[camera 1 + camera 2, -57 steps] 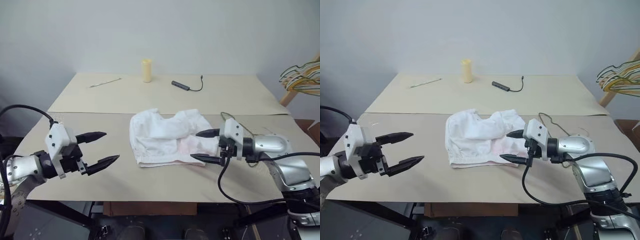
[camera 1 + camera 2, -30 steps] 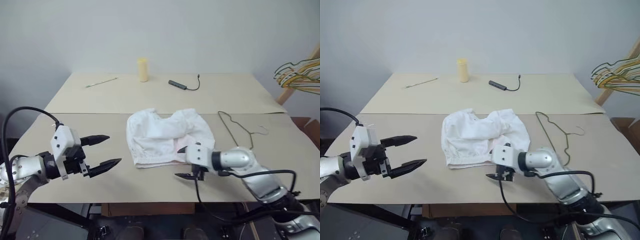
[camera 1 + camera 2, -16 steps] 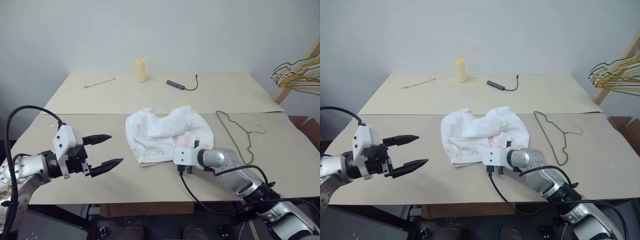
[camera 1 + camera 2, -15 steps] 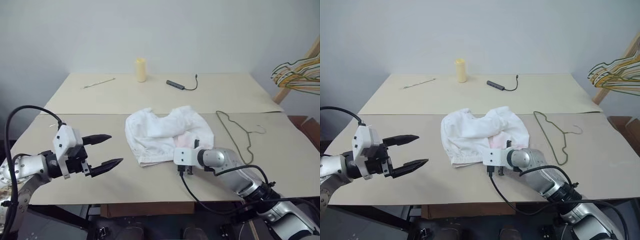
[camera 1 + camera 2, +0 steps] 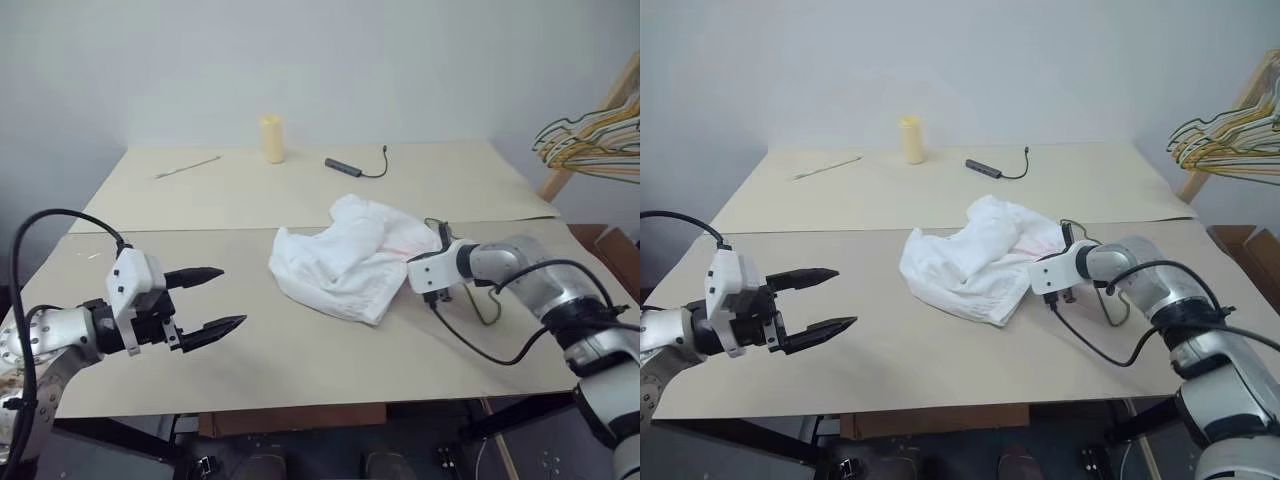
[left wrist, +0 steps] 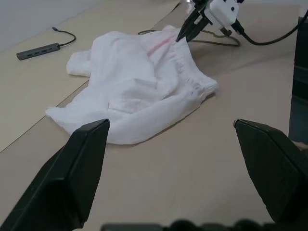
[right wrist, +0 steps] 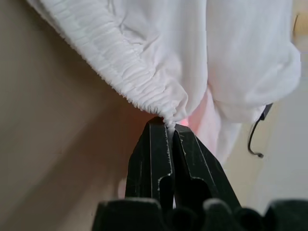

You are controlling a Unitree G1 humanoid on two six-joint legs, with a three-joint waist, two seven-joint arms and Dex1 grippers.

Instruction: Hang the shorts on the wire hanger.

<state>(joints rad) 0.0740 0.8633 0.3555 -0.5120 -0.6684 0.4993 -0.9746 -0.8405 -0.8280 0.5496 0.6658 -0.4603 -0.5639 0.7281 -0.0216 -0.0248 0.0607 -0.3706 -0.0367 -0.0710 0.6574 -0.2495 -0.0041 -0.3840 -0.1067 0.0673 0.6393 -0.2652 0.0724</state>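
The wide beige table [image 5: 300,200] spreads out before me, two flat boards laid end to end. On the nearer board lies the white thin-cloth shorts [image 5: 345,262], a crumpled heap with its gathered elastic waistband pulled up toward my right side. My right gripper [image 6: 185,32] has its two black fingers pinched tight together on the waistband's edge, at the corner where the cloth shows a faint pink tint; the wrist view shows the puckered elastic caught right at the fingertips [image 7: 166,130]. So the shorts sit just ahead of and to the left of that hand, trailing away from it across the table.

My left gripper [image 5: 212,300] hangs over the near left part of the table with its fingers spread wide and nothing between them, well apart from the shorts.

The thin dark wire hanger [image 5: 487,305] lies flat on the table just beyond my right hand, partly hidden by my arm.

At the far edge stand a small pale yellow cylinder [image 5: 270,139] and a dark slim bar with a cable [image 5: 344,167].
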